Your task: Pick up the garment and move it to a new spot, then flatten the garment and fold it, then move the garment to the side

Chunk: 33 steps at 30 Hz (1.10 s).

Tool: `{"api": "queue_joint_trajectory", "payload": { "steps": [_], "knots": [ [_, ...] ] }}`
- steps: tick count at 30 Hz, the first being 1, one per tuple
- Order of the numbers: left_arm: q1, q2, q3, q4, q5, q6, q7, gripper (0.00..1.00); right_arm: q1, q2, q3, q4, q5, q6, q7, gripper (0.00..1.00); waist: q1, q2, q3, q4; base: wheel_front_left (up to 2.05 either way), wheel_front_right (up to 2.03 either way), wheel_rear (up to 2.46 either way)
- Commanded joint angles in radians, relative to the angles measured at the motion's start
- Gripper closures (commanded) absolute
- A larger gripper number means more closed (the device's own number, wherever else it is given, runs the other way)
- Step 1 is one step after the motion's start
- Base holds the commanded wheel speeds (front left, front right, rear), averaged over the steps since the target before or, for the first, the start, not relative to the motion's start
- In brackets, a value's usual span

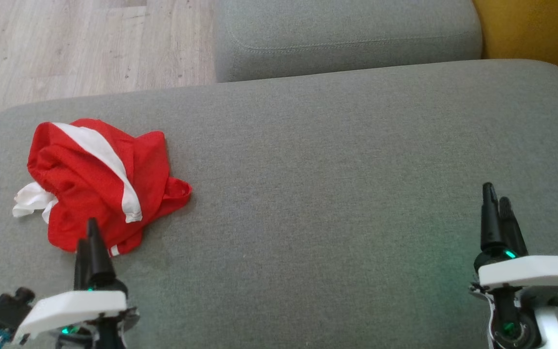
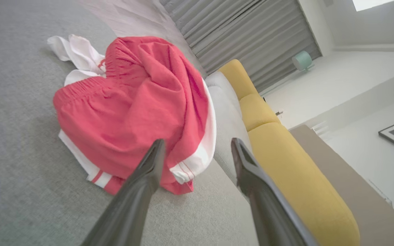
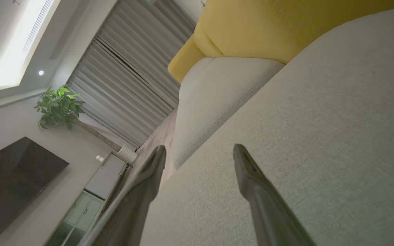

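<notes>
The garment (image 1: pixel 100 179), red shorts with white side stripes and a scrunchy elastic waist, is sitting in a crumpled heap on the left end of the big grey sofa cushion (image 1: pixel 332 169), white lining poking out on its left. The left gripper (image 1: pixel 87 231) is spread wide with nothing in it, tips right at the heap's near edge, though I can't tell if they touch. The right gripper (image 1: pixel 496 192) is just as wide and empty, well apart over bare cushion.
</notes>
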Motion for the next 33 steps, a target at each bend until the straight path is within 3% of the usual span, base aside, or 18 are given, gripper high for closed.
{"api": "queue_joint_trajectory", "payload": {
  "steps": [1,14,33],
  "knots": [
    [-0.047,0.01,-0.004,-0.048,0.051,0.006,-0.017,0.0,-0.051,-0.007,0.018,-0.045,-0.053,0.0,-0.017,0.0,-0.0001,0.0,0.0,0.0,0.0,0.0,0.0],
    [-0.047,0.017,-0.103,-0.044,0.34,0.02,-0.055,0.0,-0.056,-0.008,0.046,-0.057,-0.264,0.0,-0.055,0.0,-0.0001,0.0,0.001,-0.003,0.0,0.0,0.0],
    [-0.073,0.089,-0.238,-0.052,0.61,0.132,-0.108,0.0,-0.061,-0.009,0.077,-0.083,-0.53,-0.001,-0.108,0.0,-0.0001,0.0,0.003,-0.008,0.0,0.0,0.0]
  ]
}}
